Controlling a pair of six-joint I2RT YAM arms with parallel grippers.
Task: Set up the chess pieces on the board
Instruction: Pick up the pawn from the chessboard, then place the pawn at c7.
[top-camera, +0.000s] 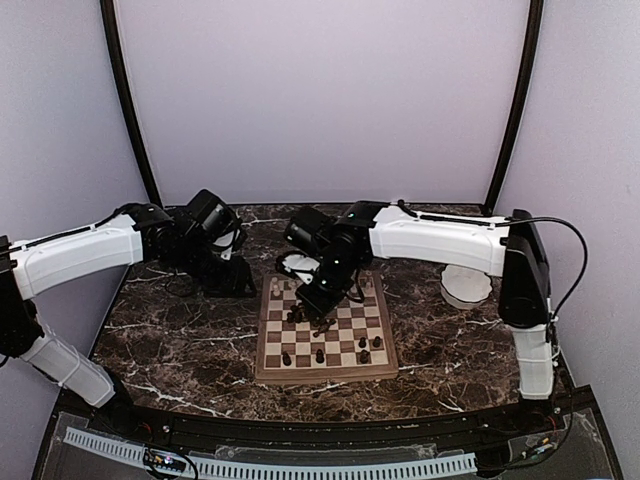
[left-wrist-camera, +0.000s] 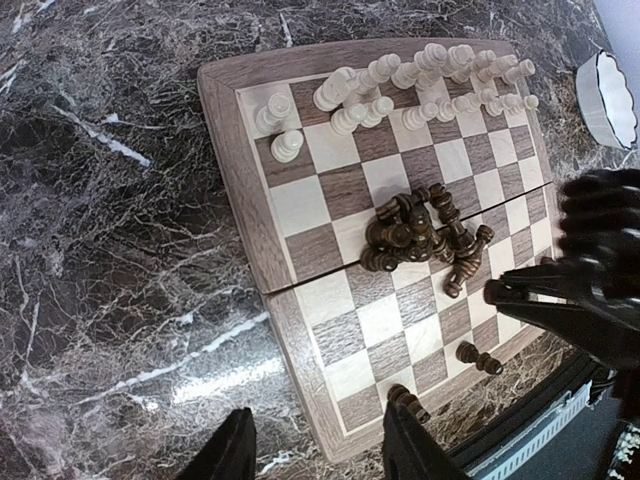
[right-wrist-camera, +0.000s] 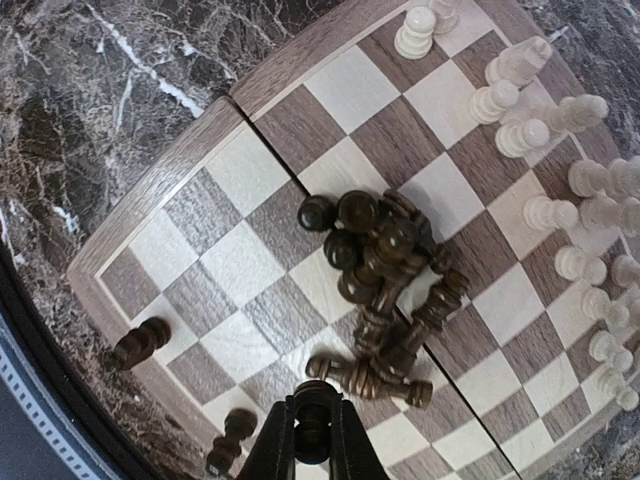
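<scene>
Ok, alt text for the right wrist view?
The right pincer grips one dark piece beside a heap of toppled dark pieces in the middle of the board. Cream pieces stand in rows along the right edge. Two dark pieces stand near the left corner, and a marble table lies beneath.

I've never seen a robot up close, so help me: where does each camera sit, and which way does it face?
Top: above and behind the arms, facing down at the board; left arm and right arm show.
Left wrist: beside the board, facing down; open left gripper at bottom.
Right wrist: over the board, facing down; right gripper shut on a dark piece.
Shared: both wrist views show the dark pile.
</scene>
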